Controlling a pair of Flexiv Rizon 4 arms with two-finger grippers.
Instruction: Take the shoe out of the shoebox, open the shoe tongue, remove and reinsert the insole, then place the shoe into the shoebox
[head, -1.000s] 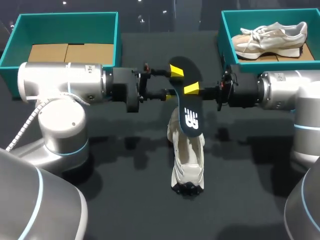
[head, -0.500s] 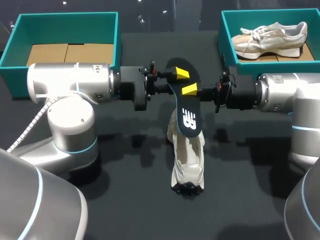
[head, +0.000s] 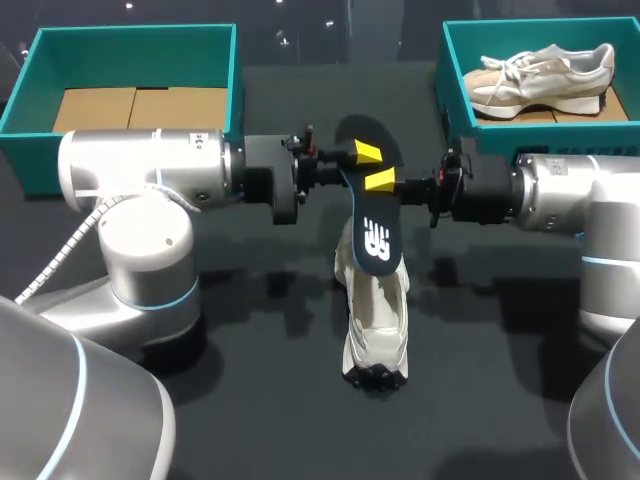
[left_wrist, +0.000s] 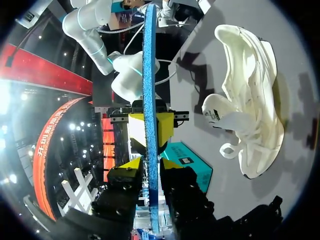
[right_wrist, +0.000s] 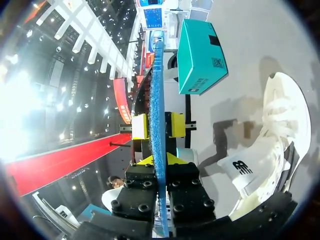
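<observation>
Both of your arms meet over the middle of the dark table (head: 250, 400), and the right one has hold of a dark insole (head: 368, 200) while the left one closes on it. The left gripper (head: 360, 155) comes in from the left and the right gripper (head: 383, 181) from the right. Each has its yellow-tipped fingers over the insole's flat faces from opposite edges. In both wrist views the insole runs edge-on as a thin blue strip between the two pairs of fingers. The left gripper is likely taking the insole over from the right. The insole hangs above the cream sneaker (head: 376, 320), which lies on the table between the boxes with its opening facing up. The insole's logo end overlaps that opening, but you cannot tell whether they touch. That alignment suggests you are at the removing or reinserting step. The teal left shoebox (head: 236, 75) holds only cardboard. The right shoebox (head: 443, 65) holds a second sneaker (head: 545, 68).
</observation>
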